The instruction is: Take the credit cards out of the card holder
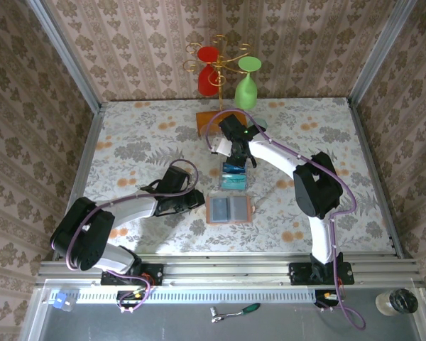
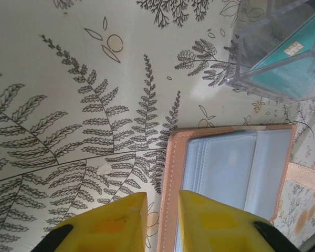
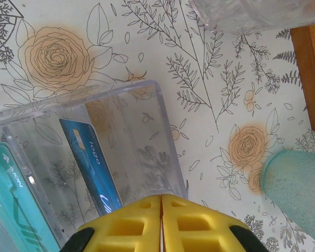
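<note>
We start with the flowered table (image 1: 128, 149), where the card holder (image 1: 229, 209) lies open like a book near the front edge. Just beyond the card holder stands a clear plastic box (image 1: 234, 176), and farther beyond that a wire rack (image 1: 220, 64) hung with a red and a green glass.

The left gripper (image 2: 161, 202) sits at the card holder's left edge. Its fingers are a little apart, one over the cover and one over the cloth, with nothing clamped between them that we can see. The right gripper (image 3: 161, 210) hovers over the far end of the box, its jaws pressed together and empty.

The credit cards are beyond the card holder, inside the box: a blue card (image 3: 89, 157) leaning upright and a teal card (image 3: 10, 205) beside it.

The holder's blue-grey pockets look bare, so we judge the emptying done or nearly done. If a card hides in a pocket, the right gripper must part its jaws and return to the holder.
</note>
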Tool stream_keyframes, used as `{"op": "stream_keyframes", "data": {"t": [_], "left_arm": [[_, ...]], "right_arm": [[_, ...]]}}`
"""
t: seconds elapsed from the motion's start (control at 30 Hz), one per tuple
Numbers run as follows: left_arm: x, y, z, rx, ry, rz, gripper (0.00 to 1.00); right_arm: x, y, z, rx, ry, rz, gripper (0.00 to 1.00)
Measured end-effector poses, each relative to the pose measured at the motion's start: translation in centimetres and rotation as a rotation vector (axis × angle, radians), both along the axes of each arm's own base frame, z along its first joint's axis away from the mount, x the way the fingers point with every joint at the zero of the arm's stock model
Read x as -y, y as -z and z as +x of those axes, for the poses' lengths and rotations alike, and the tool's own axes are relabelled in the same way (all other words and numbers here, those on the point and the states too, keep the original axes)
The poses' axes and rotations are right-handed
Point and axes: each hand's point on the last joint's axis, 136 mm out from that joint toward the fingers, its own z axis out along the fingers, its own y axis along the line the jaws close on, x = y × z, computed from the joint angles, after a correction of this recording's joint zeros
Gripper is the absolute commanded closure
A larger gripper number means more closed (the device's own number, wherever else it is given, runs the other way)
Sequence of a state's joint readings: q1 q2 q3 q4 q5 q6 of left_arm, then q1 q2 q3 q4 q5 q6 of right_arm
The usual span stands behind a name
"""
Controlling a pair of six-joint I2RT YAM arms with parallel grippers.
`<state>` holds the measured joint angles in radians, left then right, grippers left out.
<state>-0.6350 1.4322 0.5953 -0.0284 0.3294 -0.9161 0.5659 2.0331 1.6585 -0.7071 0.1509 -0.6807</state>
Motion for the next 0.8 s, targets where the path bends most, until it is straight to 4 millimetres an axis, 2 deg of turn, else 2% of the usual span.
{"op": "stream_keyframes", "data": {"t": [0.3, 0.53, 0.67, 0.8], "left_arm": [[0.0, 0.2, -0.1, -0.007, 0.002, 0.001, 0.77], [0.1, 0.2, 0.0, -0.004, 0.003, -0.003, 0.77], [0.1, 0.2, 0.0, -0.002, 0.004, -0.006, 0.77], [0.2, 0.2, -0.2, -0.003, 0.009, -0.006, 0.77]], "right_arm": [[0.2, 1.3, -0.4, -0.036, -0.005, -0.019, 0.87], [0.2, 1.4, -0.5, -0.040, -0.005, -0.021, 0.85], [0.2, 1.1, -0.5, -0.034, -0.001, -0.016, 0.83], [0.4, -0.2, -0.8, -0.017, 0.017, 0.004, 0.81]]}}
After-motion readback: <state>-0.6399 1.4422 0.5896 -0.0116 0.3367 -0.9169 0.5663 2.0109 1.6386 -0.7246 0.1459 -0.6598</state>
